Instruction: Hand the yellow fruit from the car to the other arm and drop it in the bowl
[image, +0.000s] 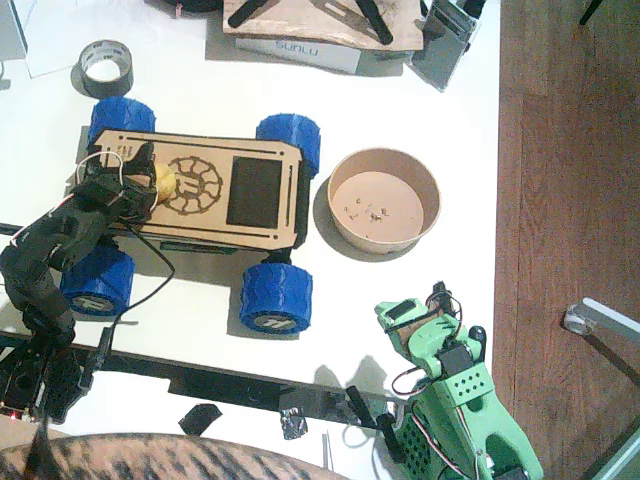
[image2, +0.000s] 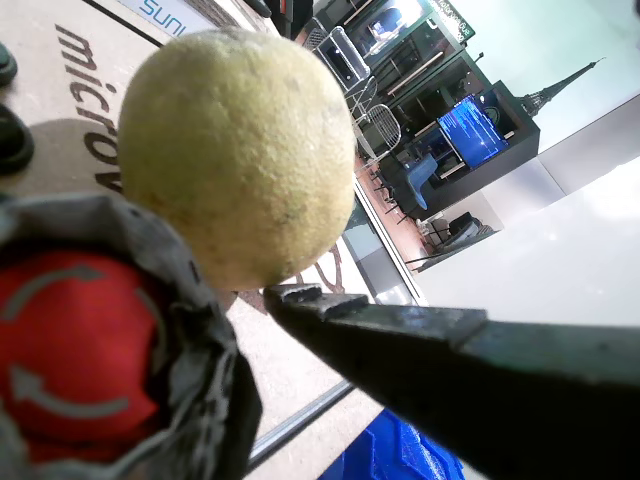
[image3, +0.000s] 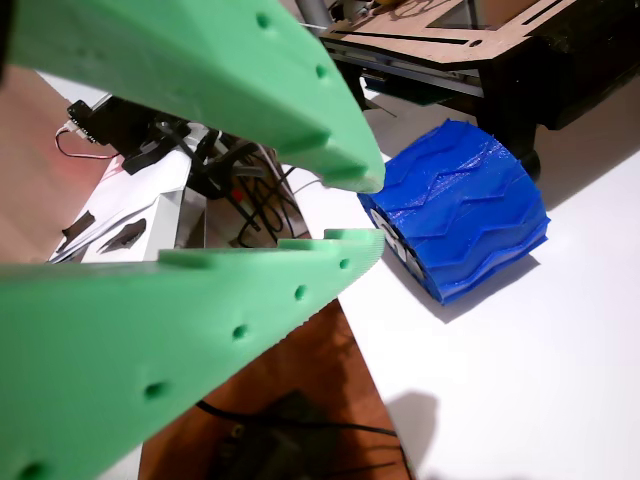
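The yellow fruit lies on the left end of the car, a tan wooden chassis on blue wheels. My black left gripper is at the fruit from the left. In a wrist view the yellow fruit fills the frame just beyond the wide-open jaws of the left gripper, which are not yet closed on it. The green right gripper rests near the table's front, slightly open and empty. In a wrist view the right gripper faces a blue wheel. The bowl stands right of the car.
A grey tape roll lies at the back left. Boxes line the back edge. The table ends at the right, where wooden floor shows. A person's patterned sleeve is at the bottom edge.
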